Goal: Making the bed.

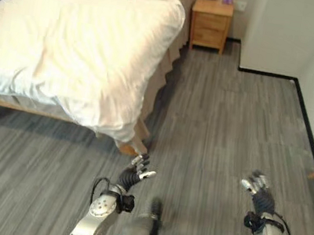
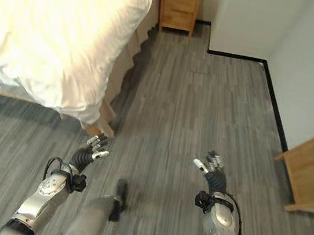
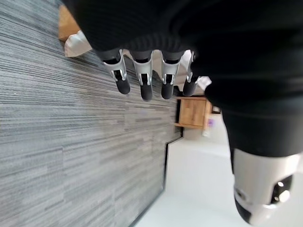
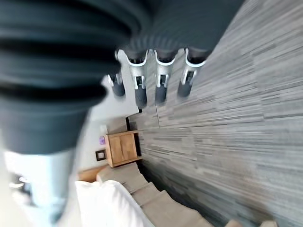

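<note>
A bed (image 1: 7, 102) with a rumpled white duvet (image 1: 80, 42) fills the far left. On the near side, the left hand (image 1: 138, 170) and right hand (image 1: 257, 184) hover over bare floor, fingers relaxed and empty, apparently moving past the hanging corner.
</note>
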